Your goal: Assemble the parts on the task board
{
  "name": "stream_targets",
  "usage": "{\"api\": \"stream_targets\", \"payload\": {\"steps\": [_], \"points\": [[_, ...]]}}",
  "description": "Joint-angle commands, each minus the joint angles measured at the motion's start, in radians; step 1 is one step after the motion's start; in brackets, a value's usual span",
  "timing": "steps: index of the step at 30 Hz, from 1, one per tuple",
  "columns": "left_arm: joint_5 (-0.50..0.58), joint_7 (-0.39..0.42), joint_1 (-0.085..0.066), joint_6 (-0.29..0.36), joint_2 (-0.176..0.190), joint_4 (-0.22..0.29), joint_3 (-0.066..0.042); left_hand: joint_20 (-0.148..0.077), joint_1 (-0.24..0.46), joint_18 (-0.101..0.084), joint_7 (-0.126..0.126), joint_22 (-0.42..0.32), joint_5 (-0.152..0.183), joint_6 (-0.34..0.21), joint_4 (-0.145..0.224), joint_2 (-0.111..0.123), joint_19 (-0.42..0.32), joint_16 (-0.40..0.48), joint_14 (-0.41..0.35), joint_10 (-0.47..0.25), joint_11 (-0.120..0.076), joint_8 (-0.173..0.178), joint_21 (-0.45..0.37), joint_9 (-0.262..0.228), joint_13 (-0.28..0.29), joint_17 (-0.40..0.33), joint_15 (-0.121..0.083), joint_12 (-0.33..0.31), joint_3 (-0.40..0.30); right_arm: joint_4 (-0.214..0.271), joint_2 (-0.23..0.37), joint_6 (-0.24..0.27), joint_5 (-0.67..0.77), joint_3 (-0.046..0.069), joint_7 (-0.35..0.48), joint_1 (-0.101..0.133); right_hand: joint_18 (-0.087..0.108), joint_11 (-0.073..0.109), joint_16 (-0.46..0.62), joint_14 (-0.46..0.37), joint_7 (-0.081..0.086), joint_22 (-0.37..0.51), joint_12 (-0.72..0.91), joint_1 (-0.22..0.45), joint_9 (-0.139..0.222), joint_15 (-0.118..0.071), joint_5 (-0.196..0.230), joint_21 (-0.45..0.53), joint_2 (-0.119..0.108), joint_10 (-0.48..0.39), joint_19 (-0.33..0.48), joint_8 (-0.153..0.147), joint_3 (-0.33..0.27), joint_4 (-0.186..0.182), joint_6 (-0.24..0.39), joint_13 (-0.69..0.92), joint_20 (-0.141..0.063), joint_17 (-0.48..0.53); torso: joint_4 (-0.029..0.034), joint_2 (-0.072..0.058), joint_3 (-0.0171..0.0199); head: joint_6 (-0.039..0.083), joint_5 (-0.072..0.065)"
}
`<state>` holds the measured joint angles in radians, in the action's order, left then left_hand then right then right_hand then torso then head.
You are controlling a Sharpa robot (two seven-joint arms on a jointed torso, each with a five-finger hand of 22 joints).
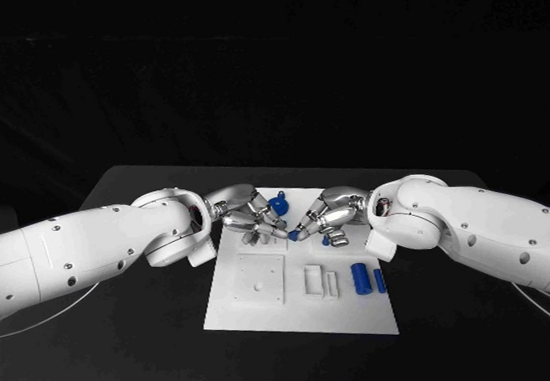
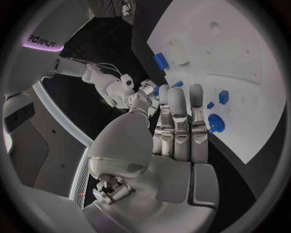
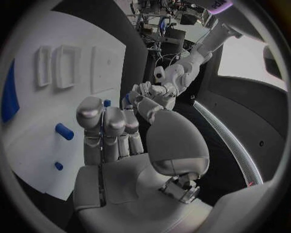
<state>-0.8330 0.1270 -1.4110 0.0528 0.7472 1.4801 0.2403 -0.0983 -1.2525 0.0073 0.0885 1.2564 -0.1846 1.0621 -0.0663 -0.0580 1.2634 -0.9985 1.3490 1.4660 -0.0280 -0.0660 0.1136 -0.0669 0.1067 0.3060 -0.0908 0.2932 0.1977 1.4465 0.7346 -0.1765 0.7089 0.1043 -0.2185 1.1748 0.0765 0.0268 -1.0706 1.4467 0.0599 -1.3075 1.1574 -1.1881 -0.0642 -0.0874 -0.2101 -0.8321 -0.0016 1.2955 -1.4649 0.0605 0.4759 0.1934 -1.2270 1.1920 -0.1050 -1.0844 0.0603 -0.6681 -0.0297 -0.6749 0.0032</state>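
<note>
The white task board (image 1: 262, 312) lies in the middle of the black table. My left hand (image 1: 243, 215) and right hand (image 1: 329, 217) meet fingertip to fingertip over its far half. A small blue part (image 1: 298, 234) sits right at the right hand's fingertips, close to the left hand's fingers; whether it is pinched or only touched is unclear. It shows again as the small blue part (image 2: 156, 90) and the small blue part (image 3: 106, 103). My left hand (image 2: 179, 121) has its fingers closed with nothing in them. A blue knob-like part (image 1: 278, 205) stands at the board's far edge.
Two blue cylinders (image 1: 360, 278) lie side by side on the board's right part. White raised blocks (image 1: 319, 281) and a square recess (image 1: 260, 279) take up the near half. Other small blue parts (image 2: 216, 122) and a blue peg (image 3: 63, 131) sit on the board.
</note>
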Motion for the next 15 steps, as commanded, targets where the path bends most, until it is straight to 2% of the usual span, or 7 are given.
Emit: {"api": "stream_targets", "payload": {"steps": [1, 5, 11, 13, 15], "points": [[-0.053, -0.025, 0.001, -0.039, -0.006, 0.006, 0.000, 0.000, 0.002, -0.007, -0.001, 0.002, -0.005, 0.001, -0.010, -0.010, 0.004, -0.007, 0.000, 0.043, 0.006, 0.001, -0.004, 0.000, 0.000, -0.001, 0.010, -0.004, 0.001, 0.006, 0.001, -0.032, -0.018, 0.000, -0.005, 0.000, -0.009, 0.005, 0.004, -0.006, 0.000, -0.096, -0.004, 0.003, -0.001, -0.004, -0.003, 0.003, 0.003, -0.003, -0.021, 0.003, -0.005, -0.001, -0.005, 0.001, -0.007, -0.001, 0.0010, 0.000, -0.0022, -0.002, -0.004], [-0.062, -0.032, 0.002, -0.057, -0.010, 0.009, 0.000, 0.000, -0.001, -0.007, -0.002, 0.010, -0.007, 0.004, -0.029, -0.015, 0.004, -0.009, -0.002, 0.043, 0.006, 0.001, -0.010, 0.000, 0.001, -0.001, 0.010, -0.007, 0.008, 0.008, 0.002, -0.034, -0.020, 0.000, -0.006, 0.000, -0.009, 0.005, 0.004, -0.006, 0.000, -0.096, -0.004, 0.003, -0.001, -0.004, -0.003, 0.003, 0.003, -0.003, -0.021, 0.003, -0.005, -0.001, -0.005, 0.001, -0.007, -0.001, 0.0018, 0.000, -0.0031, -0.004, -0.005], [-0.066, -0.036, 0.003, -0.074, -0.011, 0.013, 0.000, 0.000, 0.001, -0.007, -0.007, 0.014, -0.027, 0.029, -0.040, -0.028, 0.004, -0.011, -0.003, 0.043, 0.004, 0.001, -0.015, -0.002, 0.002, -0.001, 0.009, -0.006, 0.007, 0.006, 0.001, -0.036, -0.022, 0.000, -0.008, 0.000, -0.008, 0.005, 0.004, -0.007, 0.000, -0.096, -0.005, 0.003, -0.001, -0.004, -0.004, 0.005, 0.005, -0.004, -0.020, 0.003, -0.006, 0.001, -0.005, 0.001, -0.007, -0.001, 0.0019, -0.001, -0.0035, -0.006, -0.007], [-0.066, -0.035, 0.003, -0.074, -0.011, 0.015, 0.000, -0.001, 0.001, -0.007, -0.016, 0.015, -0.083, 0.057, -0.045, -0.031, 0.004, -0.012, -0.004, 0.042, 0.001, -0.004, -0.016, -0.010, 0.001, -0.001, 0.007, -0.009, 0.008, 0.007, 0.001, -0.037, -0.022, 0.000, -0.009, 0.000, -0.008, 0.005, 0.004, -0.007, 0.000, -0.096, -0.005, 0.003, -0.001, -0.004, -0.004, 0.005, 0.005, -0.004, -0.020, 0.003, -0.006, 0.001, -0.005, 0.001, -0.007, -0.001, 0.0019, 0.000, -0.0042, -0.010, -0.009], [-0.066, -0.035, 0.003, -0.074, -0.011, 0.017, 0.000, -0.002, 0.000, -0.007, -0.026, 0.019, -0.112, 0.089, -0.053, -0.029, 0.006, -0.023, 0.000, 0.042, -0.002, -0.007, -0.016, -0.032, -0.001, 0.004, 0.005, -0.015, 0.013, 0.007, 0.000, -0.037, -0.023, 0.000, -0.010, 0.000, -0.008, 0.005, 0.004, -0.007, 0.000, -0.096, -0.005, 0.003, -0.001, -0.004, -0.004, 0.005, 0.005, -0.004, -0.020, 0.003, -0.006, 0.001, -0.005, 0.001, -0.007, -0.001, 0.0018, 0.000, -0.0045, -0.011, -0.009]]}}
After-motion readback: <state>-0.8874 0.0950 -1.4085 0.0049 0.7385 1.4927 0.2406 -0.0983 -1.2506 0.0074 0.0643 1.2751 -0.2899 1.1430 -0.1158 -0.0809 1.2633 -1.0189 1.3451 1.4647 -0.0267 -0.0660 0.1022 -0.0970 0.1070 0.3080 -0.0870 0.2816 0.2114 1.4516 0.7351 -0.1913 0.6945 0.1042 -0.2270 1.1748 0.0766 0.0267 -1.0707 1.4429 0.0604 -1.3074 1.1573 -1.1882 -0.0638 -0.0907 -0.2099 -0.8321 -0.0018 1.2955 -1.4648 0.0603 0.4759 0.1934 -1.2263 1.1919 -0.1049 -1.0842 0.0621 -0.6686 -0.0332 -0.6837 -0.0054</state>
